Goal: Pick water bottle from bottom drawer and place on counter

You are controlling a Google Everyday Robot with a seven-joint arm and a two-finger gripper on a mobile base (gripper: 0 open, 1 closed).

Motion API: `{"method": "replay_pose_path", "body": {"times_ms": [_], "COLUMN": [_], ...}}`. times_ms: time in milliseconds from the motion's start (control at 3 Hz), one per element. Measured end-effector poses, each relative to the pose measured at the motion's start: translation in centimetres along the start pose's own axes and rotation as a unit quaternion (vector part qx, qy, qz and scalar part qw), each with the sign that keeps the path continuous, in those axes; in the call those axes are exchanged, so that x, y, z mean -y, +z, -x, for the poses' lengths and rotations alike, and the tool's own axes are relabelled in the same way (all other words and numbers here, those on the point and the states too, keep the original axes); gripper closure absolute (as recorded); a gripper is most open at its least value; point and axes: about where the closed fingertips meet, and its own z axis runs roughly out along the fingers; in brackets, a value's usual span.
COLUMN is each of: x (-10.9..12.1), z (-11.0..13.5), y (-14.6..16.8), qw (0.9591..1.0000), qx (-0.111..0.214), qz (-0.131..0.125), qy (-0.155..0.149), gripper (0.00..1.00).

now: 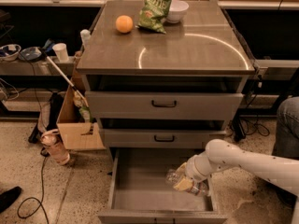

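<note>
- Your gripper [183,184] is down inside the bottom drawer [142,183], at its right side, right against the water bottle [171,176].
- The bottle is in your grip, lifted off the drawer floor, close to the right wall and roughly midway between back and front. Its clear end pokes out to the left of the gripper.
- The pincer is closed on the bottle and has hold of it.
- Expect a light, thin-walled bottle. It will probably crumple under a hard squeeze, and its smooth plastic may slip.
- Keep hold of it and squeeze only moderately.
- The counter [187,50] shows bare steel along its front edge. The orange [124,24], chip bag [156,10] and bowl [177,9] sit toward the back edge, so you can set the bottle down away from them.
</note>
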Motion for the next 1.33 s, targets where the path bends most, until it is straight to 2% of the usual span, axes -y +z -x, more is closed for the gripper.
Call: {"method": "replay_pose_path", "body": {"times_ms": [333,667,1000,1333], "x": [0.0,0.0,0.0,-0.8], "z": [2.0,2.0,3.0,5.0], "y": [-2.2,-2.2,-3.6,-6.8], "qw": [0.9995,0.9995,0.999,0.9975], "qx": [0.002,0.002,0.005,0.015], "qz": [-0.024,-0.024,-0.032,-0.044], "qy": [-0.021,-0.022,-0.03,-0.053], "gripper": [1.0,1.0,1.0,1.0]}}
